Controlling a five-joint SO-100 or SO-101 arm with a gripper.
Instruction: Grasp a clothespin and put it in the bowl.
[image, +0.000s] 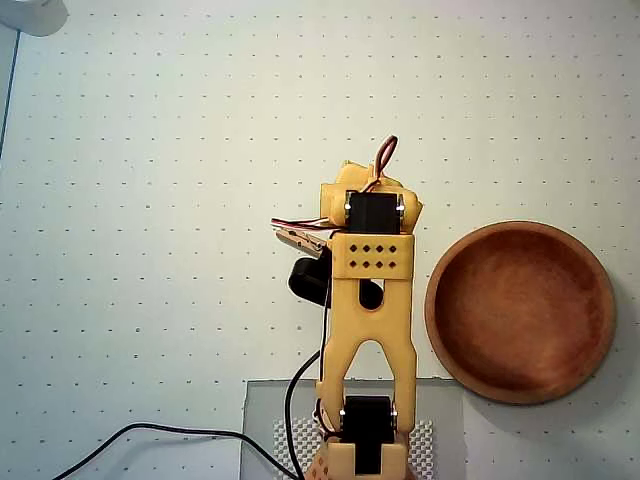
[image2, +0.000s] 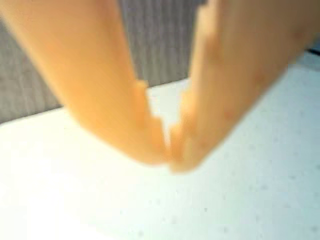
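From my remote seat, the wrist view shows the orange two-finger plastic gripper (image2: 170, 157) with its tips pressed together, blurred and filling the upper frame, and I see nothing between them; only the pale dotted mat lies beneath. In the overhead view the gripper itself is hidden under the yellow-orange printed arm (image: 368, 330), which is folded near the centre of the frame, so that view cannot confirm its state. Just to the left of the arm's wrist block, the slim light-tan wooden clothespin (image: 302, 238) pokes out horizontally, apparently lying on the mat, partly tucked under the arm; I cannot tell whether anything touches it. I judge the fingers are closed beside it rather than on it, so a grasp still has to be made. The large round reddish-brown wooden bowl (image: 520, 312) sits empty at the right centre of the overhead frame, well apart from the clothespin, presumably parked within the arm's sweep as the drop target. A black cable (image: 160, 435) trails off the lower left. I can read no brand, label or writing anywhere.
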